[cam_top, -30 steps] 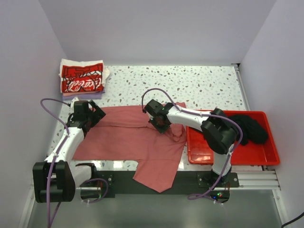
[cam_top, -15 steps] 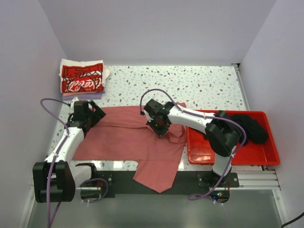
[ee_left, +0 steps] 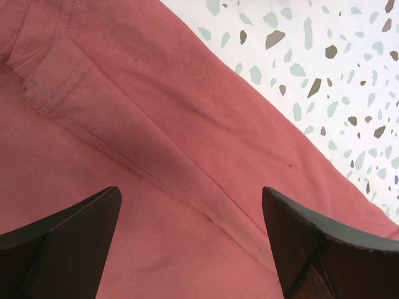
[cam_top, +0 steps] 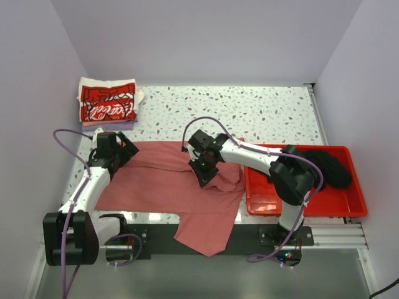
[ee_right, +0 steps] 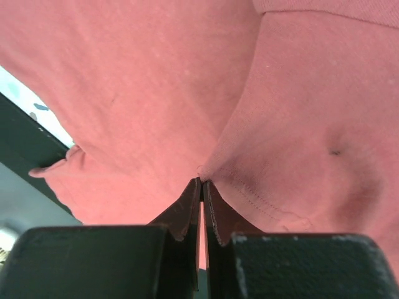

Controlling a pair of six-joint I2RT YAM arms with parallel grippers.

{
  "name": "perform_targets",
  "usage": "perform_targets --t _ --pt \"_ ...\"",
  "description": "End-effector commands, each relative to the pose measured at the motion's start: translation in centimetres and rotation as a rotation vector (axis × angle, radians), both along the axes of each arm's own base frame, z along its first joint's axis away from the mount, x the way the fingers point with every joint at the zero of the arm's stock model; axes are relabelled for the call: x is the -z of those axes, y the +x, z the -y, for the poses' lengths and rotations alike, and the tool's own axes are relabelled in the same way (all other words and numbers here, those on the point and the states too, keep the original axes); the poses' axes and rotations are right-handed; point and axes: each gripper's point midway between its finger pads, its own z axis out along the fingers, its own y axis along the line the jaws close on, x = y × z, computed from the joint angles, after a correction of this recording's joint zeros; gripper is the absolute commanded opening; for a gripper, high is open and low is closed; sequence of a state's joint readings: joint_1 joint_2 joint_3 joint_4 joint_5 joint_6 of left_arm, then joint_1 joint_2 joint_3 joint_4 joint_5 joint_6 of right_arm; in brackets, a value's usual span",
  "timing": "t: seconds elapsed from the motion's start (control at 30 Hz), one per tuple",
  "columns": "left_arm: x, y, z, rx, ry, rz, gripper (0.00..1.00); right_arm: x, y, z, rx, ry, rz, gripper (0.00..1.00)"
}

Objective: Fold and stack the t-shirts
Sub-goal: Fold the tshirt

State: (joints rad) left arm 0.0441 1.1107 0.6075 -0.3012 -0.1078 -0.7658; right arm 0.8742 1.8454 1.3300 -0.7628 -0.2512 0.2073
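A dusty-red t-shirt (cam_top: 156, 180) lies spread across the near half of the table, its lower part hanging over the front edge. My right gripper (cam_top: 207, 179) is shut on a hemmed corner of this shirt (ee_right: 156, 93), and the right wrist view shows the pinch at my right gripper (ee_right: 201, 182). That corner is folded inward over the shirt's right side. My left gripper (cam_top: 122, 153) hovers open over the shirt's upper left edge, and the left wrist view shows a seam (ee_left: 187, 187) running below my left gripper (ee_left: 190, 230). A black t-shirt (cam_top: 327, 167) lies in the red bin. Folded t-shirts (cam_top: 107, 103) are stacked at the back left.
The red plastic bin (cam_top: 305, 208) stands at the right, close to the right arm. Speckled tabletop (cam_top: 262, 112) shows behind the shirt. A dark rail (cam_top: 156, 233) runs along the front edge. White walls close in on both sides.
My right gripper has moved left and nearer with the shirt's corner, drawing the right edge inward over the shirt. The left arm has not moved.
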Motion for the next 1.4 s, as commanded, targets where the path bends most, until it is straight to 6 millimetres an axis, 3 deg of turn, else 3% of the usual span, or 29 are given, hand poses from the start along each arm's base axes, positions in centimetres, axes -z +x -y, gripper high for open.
perform_targets --t 0.0,0.3,0.43,0.5,0.57,0.67,0.87,1.07,1.37 --pt "-1.3 0.8 0.0 0.008 0.011 0.048 1.0 -1.8 -0.3 -2.1 0.017 0.094 -0.028 0.04" --pt "-1.6 0.9 -0.1 0.002 0.017 0.051 1.0 -1.4 -0.9 -4.1 0.038 0.178 -0.096 0.11" --pt "-1.6 0.9 -0.2 -0.002 0.017 0.05 1.0 -1.4 -0.8 -4.5 0.041 0.188 -0.09 0.29" --pt "-1.7 0.9 -0.1 -0.002 0.016 0.053 1.0 -2.2 -0.7 -4.4 0.026 0.2 -0.07 0.53" --pt "-1.8 0.9 -0.2 -0.003 0.014 0.055 1.0 -2.7 -0.8 -4.0 0.013 0.201 -0.051 0.99" --pt "-2.1 1.2 -0.1 -0.003 0.013 0.061 1.0 -4.1 -0.1 -3.1 0.028 0.185 0.018 0.99" --pt "-1.8 1.9 0.0 -0.005 -0.001 0.061 1.0 -5.8 3.8 0.4 0.187 0.112 0.177 0.99" --pt "0.5 2.9 0.0 0.005 -0.002 0.015 1.0 -3.6 8.5 4.6 0.351 0.004 0.225 0.99" --pt "4.9 3.9 -2.2 -0.034 -0.02 -0.07 1.0 0.6 13.0 5.9 0.424 -0.115 0.231 0.99"
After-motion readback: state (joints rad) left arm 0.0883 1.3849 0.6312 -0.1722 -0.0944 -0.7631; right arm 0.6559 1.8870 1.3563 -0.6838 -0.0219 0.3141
